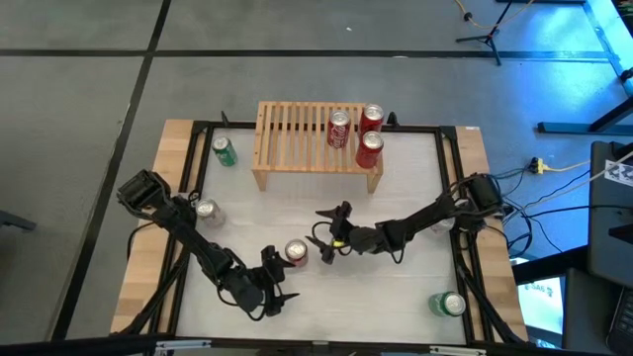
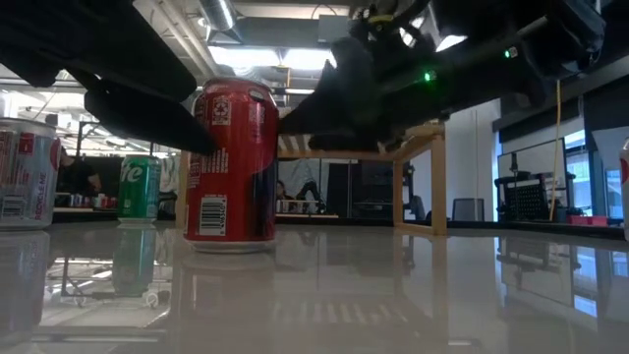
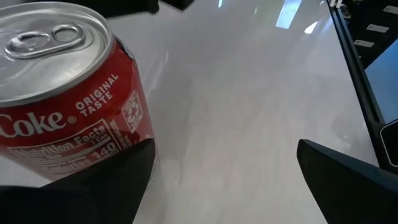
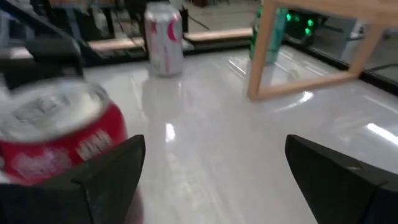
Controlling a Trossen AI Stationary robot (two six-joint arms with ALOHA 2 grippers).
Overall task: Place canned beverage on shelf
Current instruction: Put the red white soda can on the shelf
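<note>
A red cola can (image 1: pixel 296 253) stands upright on the white table, mid-front; it also shows in the low view (image 2: pixel 231 167). My left gripper (image 1: pixel 280 277) is open just to its near left, and the can stands beside one of its fingers in the left wrist view (image 3: pixel 62 106). My right gripper (image 1: pixel 331 232) is open just right of the can, which is blurred in the right wrist view (image 4: pixel 56 143). The light-wood slatted shelf (image 1: pixel 297 138) stands at the far edge with three red cans (image 1: pixel 369 150) on its right end. My left gripper has one finger (image 3: pixel 93 186) close against the can's upper side, coming at a slant from the table's near left. I cannot tell whether it touches. My right gripper has one finger (image 4: pixel 93 180) beside the can's side (image 4: pixel 93 140), coming level from the right. I cannot tell whether it touches.
A green can (image 1: pixel 225 151) stands left of the shelf, a silver can (image 1: pixel 206 211) at the table's left and another green can (image 1: pixel 448 304) at the near right. A black frame (image 1: pixel 450 198) borders the table. White table surface lies open between the red can and the shelf.
</note>
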